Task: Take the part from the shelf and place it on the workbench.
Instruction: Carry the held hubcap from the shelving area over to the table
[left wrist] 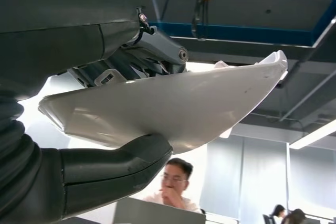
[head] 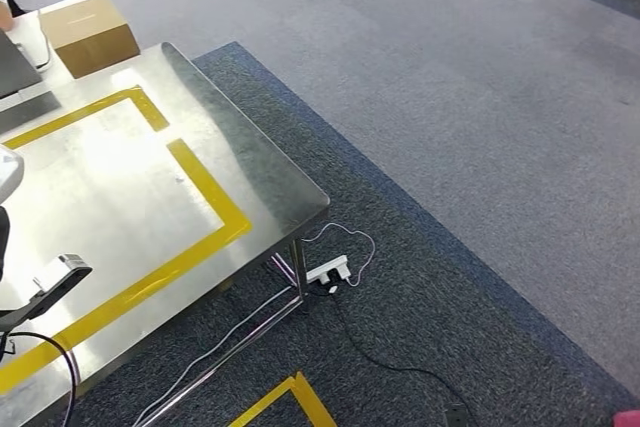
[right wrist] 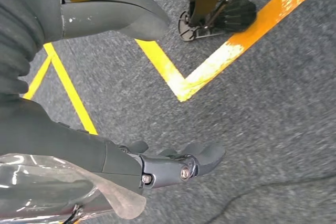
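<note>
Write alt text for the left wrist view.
The robot's left hand holds a curved white part, thumb beneath it and darker fingers above. Behind, a seated person and a dark ceiling.

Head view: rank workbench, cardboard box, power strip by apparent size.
1. workbench, by far the largest.
2. cardboard box at its far end.
3. power strip on the carpet, smallest, though nearer the camera.

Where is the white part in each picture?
Head view: the white part is probably the curved bit at the left edge, over the steel workbench.
Left wrist view: it spans the middle, gripped by the left hand.
Right wrist view: not in it; there is carpet beyond the right hand.
Shared landmark: yellow floor tape, in the head and right wrist views.
</note>
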{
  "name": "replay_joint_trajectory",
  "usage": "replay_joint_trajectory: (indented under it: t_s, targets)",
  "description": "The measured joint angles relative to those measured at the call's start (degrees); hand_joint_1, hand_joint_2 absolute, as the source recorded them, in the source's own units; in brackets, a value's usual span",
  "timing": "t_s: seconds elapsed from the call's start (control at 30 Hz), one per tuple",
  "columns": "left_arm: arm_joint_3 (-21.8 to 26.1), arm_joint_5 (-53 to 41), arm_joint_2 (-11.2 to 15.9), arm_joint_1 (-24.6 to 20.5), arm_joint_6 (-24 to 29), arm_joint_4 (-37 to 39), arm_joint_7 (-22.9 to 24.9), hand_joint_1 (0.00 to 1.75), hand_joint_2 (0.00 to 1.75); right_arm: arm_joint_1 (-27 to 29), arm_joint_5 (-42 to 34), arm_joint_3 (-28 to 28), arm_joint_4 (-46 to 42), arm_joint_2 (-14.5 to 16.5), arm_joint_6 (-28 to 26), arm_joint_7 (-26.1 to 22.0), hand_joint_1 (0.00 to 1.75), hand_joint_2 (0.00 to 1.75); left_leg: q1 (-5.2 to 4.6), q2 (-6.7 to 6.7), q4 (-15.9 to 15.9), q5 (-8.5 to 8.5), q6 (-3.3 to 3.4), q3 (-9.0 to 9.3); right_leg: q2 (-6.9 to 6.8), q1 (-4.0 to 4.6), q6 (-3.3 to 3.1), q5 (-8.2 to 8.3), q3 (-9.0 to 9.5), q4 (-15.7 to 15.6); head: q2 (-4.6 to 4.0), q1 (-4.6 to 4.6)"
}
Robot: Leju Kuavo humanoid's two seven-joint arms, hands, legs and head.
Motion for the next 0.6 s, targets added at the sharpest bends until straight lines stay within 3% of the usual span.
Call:
replay_joint_trajectory:
  t_s: [0.07, 0.13, 0.2, 0.27, 0.33, 0.37, 0.43, 0.5, 0.57, 0.6]
  targets:
    - [0.0, 0.0, 0.1, -0.5, 0.0, 0.2, 0.0, 1.75, 1.75, -0.1, 0.0, -0.1, 0.0, 0.1, 0.0, 0.0, 0.0, 1.75, -0.58, 1.1, -2.2, -0.16, 0.74, 0.86, -1.31, 0.36, 0.55, -0.38, 0.28, 0.0, 0.0, 0.04]
    - [0.0, 0.0, 0.2, -0.7, -0.1, 0.4, -0.1, 1.75, 1.75, -0.2, 0.0, -0.1, 0.0, 0.2, 0.0, 0.0, 0.0, 1.75, -0.48, -0.26, -2.5, -0.07, 1.45, 0.78, -2.09, 0.42, 1.18, -0.84, 0.6, -0.1, 0.0, 0.13]
    - [0.0, 0.0, 0.2, -1.0, -0.1, 0.5, -0.2, 1.75, 1.75, -0.5, 0.0, -0.2, 0.0, 0.2, 0.0, 0.0, 0.0, 1.75, -0.1, -1.55, -2.9, 0.07, 2.12, 0.98, 0.42, 0.26, 1.78, -2.49, -0.21, 2.1, 0.0, 0.25]
    - [-0.1, 0.0, 0.1, -1.4, -0.1, 0.6, -0.2, 1.75, 1.75, -0.5, 0.0, -0.2, 0.0, 0.2, 0.0, 0.0, 0.0, 1.75, 0.1, -2.81, -2.9, 0.11, 2.56, 1.03, 3.92, 0.15, 2.0, -5.73, -3.74, 9.1, 0.0, 0.53]
    - [-0.3, 0.0, 0.0, -1.5, -0.1, 0.9, -0.3, 1.75, 1.75, -0.3, -0.1, -0.3, 0.0, 0.2, 0.1, 0.0, 0.0, 1.75, 0.08, -4.33, -2.9, 0.07, 2.73, 1.02, 4.95, 0.16, 1.98, -7.7, -7.96, 16.2, 0.0, 0.69]
    - [-0.3, 0.0, 0.0, -1.5, -0.1, 1.0, -0.3, 1.75, 1.75, -0.2, -0.2, -0.4, 0.0, 0.2, 0.1, -0.1, 0.0, 1.75, 0.06, -5.17, -2.9, 0.05, 2.75, 1.07, 5.07, 0.17, 1.91, -7.14, -9.01, 17.2, 0.0, 0.7]
    - [-0.6, -0.1, 0.0, -1.5, -0.1, 1.2, -0.4, 1.75, 1.75, -0.1, -0.2, -0.6, 0.0, 0.2, 0.3, -0.2, 0.0, 1.75, 0.06, -6.89, -2.9, -0.01, 2.69, 1.27, 5.84, 0.15, 1.54, -2.8, -7.76, 12.1, 0.0, 0.73]
    - [-0.8, -0.1, 0.0, -1.6, -0.1, 1.3, -0.4, 1.75, 1.75, -0.1, -0.2, -0.7, 0.0, 0.2, 0.3, -0.4, 0.0, 1.75, 0.09, -8.47, -2.8, -0.12, 2.39, 1.25, 9.09, -0.12, 0.96, 1.01, -4.68, 4.3, 0.0, 0.69]
    - [-0.9, -0.2, 0.0, -1.7, 0.0, 1.3, -0.4, 1.75, 1.75, -0.1, -0.1, -0.9, 0.0, 0.2, 0.3, -0.4, 0.0, 1.75, 0.39, -9.95, -2.7, 0.01, 1.66, 0.82, 11.13, -0.2, 0.55, 1.73, -3.01, 0.8, 0.0, 0.67]
    - [-0.9, -0.1, 0.0, -1.7, 0.0, 1.3, -0.4, 1.75, 1.75, -0.1, -0.1, -1.0, 0.0, 0.2, 0.3, -0.4, 0.0, 1.75, 0.55, -10.76, -2.8, 0.17, 1.21, 0.61, 10.6, -0.14, 0.42, 1.67, -2.69, 0.5, 0.0, 0.69]
